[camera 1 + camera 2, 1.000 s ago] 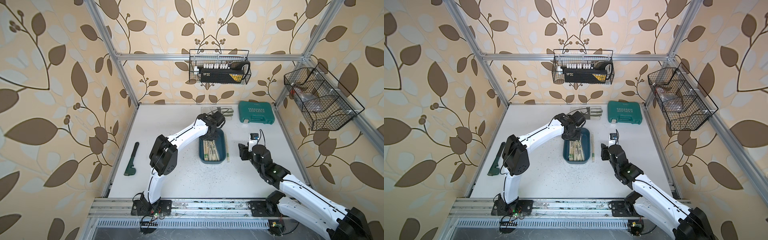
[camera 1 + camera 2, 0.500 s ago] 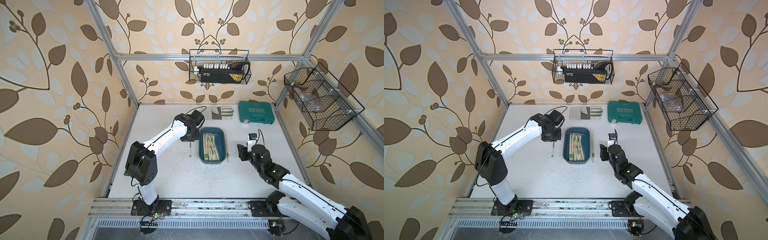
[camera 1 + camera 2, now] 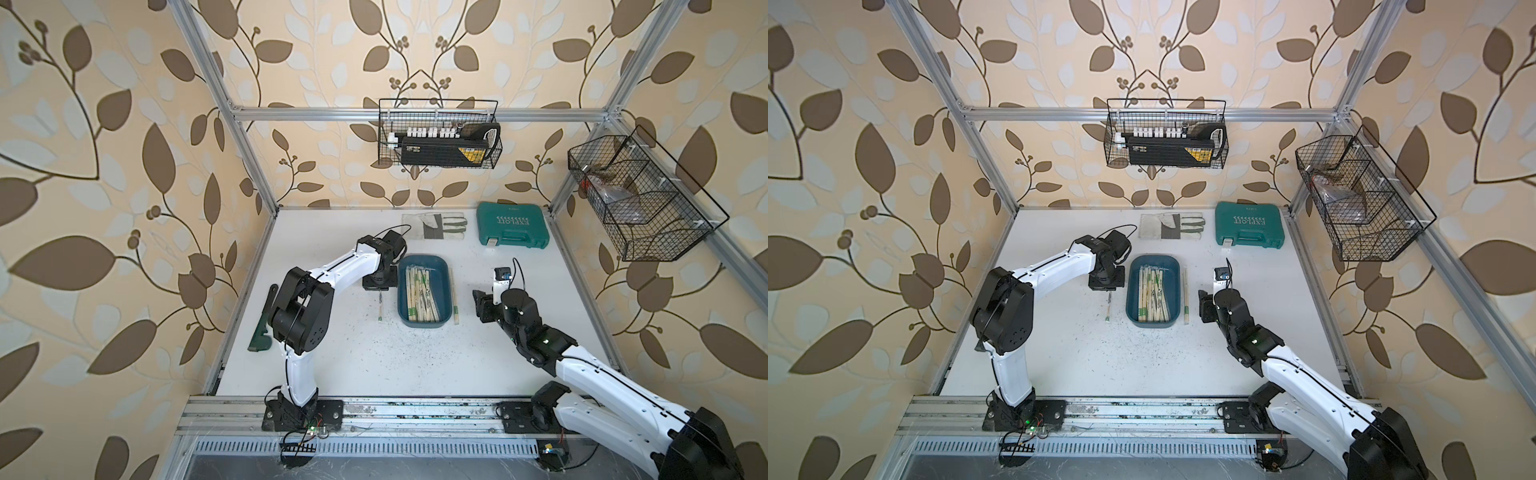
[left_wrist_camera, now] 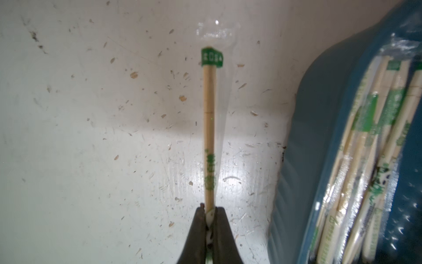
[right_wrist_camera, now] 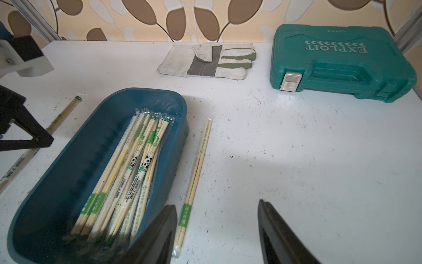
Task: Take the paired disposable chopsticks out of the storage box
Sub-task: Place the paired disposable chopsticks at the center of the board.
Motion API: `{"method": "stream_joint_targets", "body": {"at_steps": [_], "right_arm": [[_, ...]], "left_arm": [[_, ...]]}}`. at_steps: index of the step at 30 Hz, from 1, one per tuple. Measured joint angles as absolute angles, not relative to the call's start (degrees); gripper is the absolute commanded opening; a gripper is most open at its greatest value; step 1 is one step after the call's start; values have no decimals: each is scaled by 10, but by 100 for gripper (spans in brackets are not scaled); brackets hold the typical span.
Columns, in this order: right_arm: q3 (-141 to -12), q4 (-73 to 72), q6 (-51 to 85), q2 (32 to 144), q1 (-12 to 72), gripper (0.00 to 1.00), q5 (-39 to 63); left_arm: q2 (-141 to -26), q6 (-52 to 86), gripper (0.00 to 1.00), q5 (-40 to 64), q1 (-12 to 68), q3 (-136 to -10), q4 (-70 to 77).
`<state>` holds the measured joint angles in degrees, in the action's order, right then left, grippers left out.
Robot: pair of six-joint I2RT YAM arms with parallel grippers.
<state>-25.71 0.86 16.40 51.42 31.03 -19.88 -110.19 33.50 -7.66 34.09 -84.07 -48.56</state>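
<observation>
Paired disposable chopsticks point(image 3: 420, 295) are lying mostly inside the storage box point(image 3: 445, 282). They are forming a loose bundle, with their long axes running along the box's long side, from the robot's edge of the table point(image 3: 374, 365) toward the back wall.

Two pairs are sitting outside the box:
- The loose pair point(image 5: 198, 164) is resting on the table just beside the box's right wall and parallel to it.
- The held pair point(image 4: 209, 128) is projecting from the left gripper point(image 4: 210, 209).

The left gripper is clamping tightly near the middle of the held pair, pinching sleeve and sticks between its tips. The pair is projecting on both sides of the claw, parallel to the box's left wall and just beside it. Whether its far end is touching the table cannot be told.

The right gripper point(image 5: 216, 203) is standing with its jaws apart and is gripping nothing. It is facing the box from the right, with the loose pair lying between it and the box.

Judgement: the held pair is probably about to be laid down left of the box, along its present axis. For the following pick, the bundle is lying to the right of the left claw, just across the box wall. The left arm is nearer, while the right one is free.
</observation>
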Motion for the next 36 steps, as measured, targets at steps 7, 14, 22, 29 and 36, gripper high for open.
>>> {"method": "stream_joint_targets", "body": {"at_steps": [7, 14, 22, 29, 36], "right_arm": [[-257, 9, 164, 515, 310, 59, -199], [-257, 9, 164, 515, 310, 59, -199], [-257, 9, 164, 515, 310, 60, -199], [-258, 9, 164, 515, 310, 60, -196], [-357, 90, 153, 537, 349, 60, -151]], "left_arm": [[-1136, 331, 9, -73, 341, -841, -463], [-1155, 332, 14, -70, 341, -841, -448], [-1162, 334, 26, -70, 341, -840, -442], [-1161, 334, 31, -71, 341, -839, -443], [-1080, 333, 42, -78, 342, -801, -448]]}}
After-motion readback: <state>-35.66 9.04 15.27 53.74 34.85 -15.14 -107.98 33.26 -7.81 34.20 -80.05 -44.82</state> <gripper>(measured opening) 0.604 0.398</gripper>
